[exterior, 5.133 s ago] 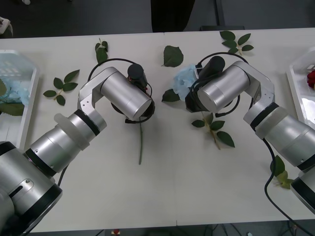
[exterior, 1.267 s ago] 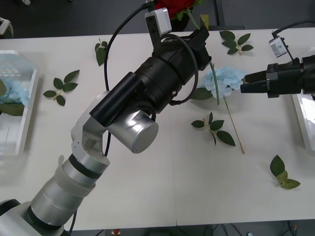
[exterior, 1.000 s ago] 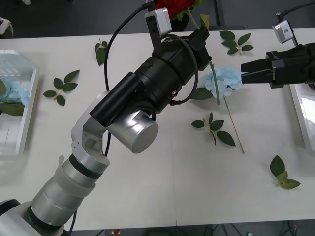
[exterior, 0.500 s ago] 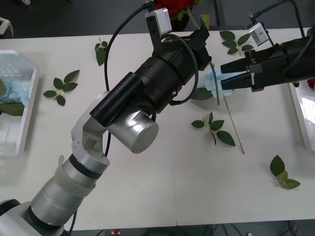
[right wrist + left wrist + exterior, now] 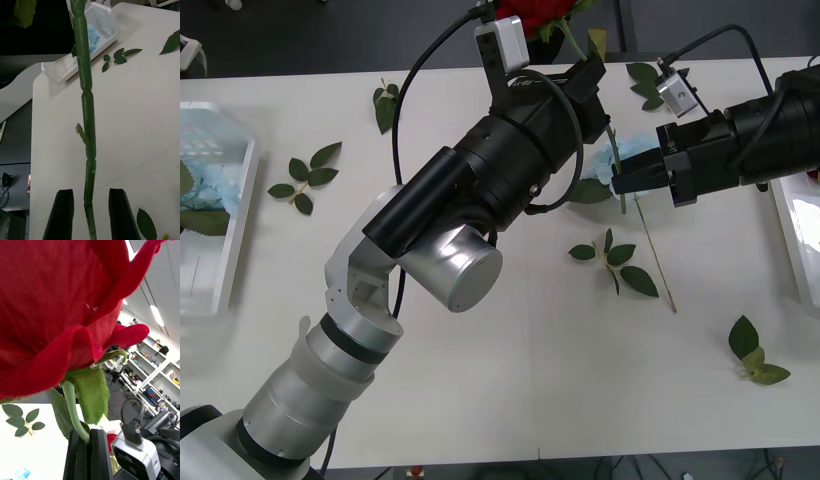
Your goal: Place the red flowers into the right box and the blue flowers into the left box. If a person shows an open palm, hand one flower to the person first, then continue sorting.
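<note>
My right gripper (image 5: 617,180) has slid further left, and its spread fingers now straddle the red rose's (image 5: 535,12) hanging stem (image 5: 88,123). My raised left gripper (image 5: 87,453) pinches that stem just under the bloom. The blue flower (image 5: 632,155) lies half hidden beneath. The left box (image 5: 230,225) holds blue flowers; the right box (image 5: 792,235) is cut off.
</note>
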Controlling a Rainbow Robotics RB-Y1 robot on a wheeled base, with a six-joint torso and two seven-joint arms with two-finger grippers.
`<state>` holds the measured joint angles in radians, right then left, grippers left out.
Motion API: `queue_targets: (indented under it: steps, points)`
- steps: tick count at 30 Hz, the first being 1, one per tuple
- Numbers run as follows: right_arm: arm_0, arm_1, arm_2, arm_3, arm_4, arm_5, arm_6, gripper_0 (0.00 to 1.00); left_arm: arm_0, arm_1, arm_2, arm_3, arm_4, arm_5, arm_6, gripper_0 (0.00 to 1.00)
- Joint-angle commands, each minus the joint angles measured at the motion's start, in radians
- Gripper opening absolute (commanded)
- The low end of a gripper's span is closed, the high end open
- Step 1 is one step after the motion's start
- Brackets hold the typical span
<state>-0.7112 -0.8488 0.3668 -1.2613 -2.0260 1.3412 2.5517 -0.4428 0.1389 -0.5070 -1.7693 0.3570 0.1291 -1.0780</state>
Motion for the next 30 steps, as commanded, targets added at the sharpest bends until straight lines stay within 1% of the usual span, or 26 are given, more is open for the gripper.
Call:
queue_targets:
  steps: [1, 10, 11, 12, 14, 15, 16, 17, 28, 30]
  points:
    - [-0.042, -0.004, 0.018, -0.029, 0.004, -0.017, -0.036, 0.0, -0.044, -0.027, -0.013, -0.013, 0.008, -0.017, 0.003, 0.0]
    - [-0.04, -0.006, 0.02, -0.03, 0.004, -0.022, -0.056, 0.0, -0.044, -0.027, -0.013, -0.013, 0.008, -0.017, 0.003, 0.0]
    - [-0.04, -0.006, 0.02, -0.03, 0.004, -0.022, -0.056, 0.0, -0.044, -0.027, -0.013, -0.013, 0.008, -0.017, 0.003, 0.02]
    - [-0.04, -0.007, 0.02, -0.03, 0.004, -0.022, -0.059, 0.0, -0.044, -0.027, -0.013, -0.013, 0.008, -0.017, 0.003, 0.21]
    - [-0.042, -0.01, 0.02, -0.03, 0.004, -0.023, -0.062, 0.0, -0.044, -0.027, -0.013, -0.013, 0.008, -0.017, 0.003, 0.67]
    - [-0.04, -0.012, 0.02, -0.03, 0.004, -0.023, -0.064, 0.0, -0.044, -0.027, -0.013, -0.013, 0.008, -0.017, 0.003, 0.75]
    - [-0.04, -0.013, 0.02, -0.029, 0.004, -0.023, -0.067, 0.0, -0.044, -0.027, -0.013, -0.013, 0.008, -0.017, 0.003, 0.98]
    - [-0.04, -0.015, 0.02, -0.029, 0.004, -0.023, -0.068, 0.0, -0.044, -0.027, -0.013, -0.013, 0.008, -0.017, 0.003, 1.0]
    - [-0.04, -0.027, 0.02, -0.029, 0.0, -0.031, -0.097, 0.0, -0.044, -0.027, -0.013, -0.013, 0.008, -0.017, 0.003, 1.0]
    - [-0.04, -0.035, 0.02, -0.027, 0.006, -0.034, -0.13, 0.0, -0.044, -0.027, -0.013, -0.013, 0.008, -0.017, 0.003, 1.0]
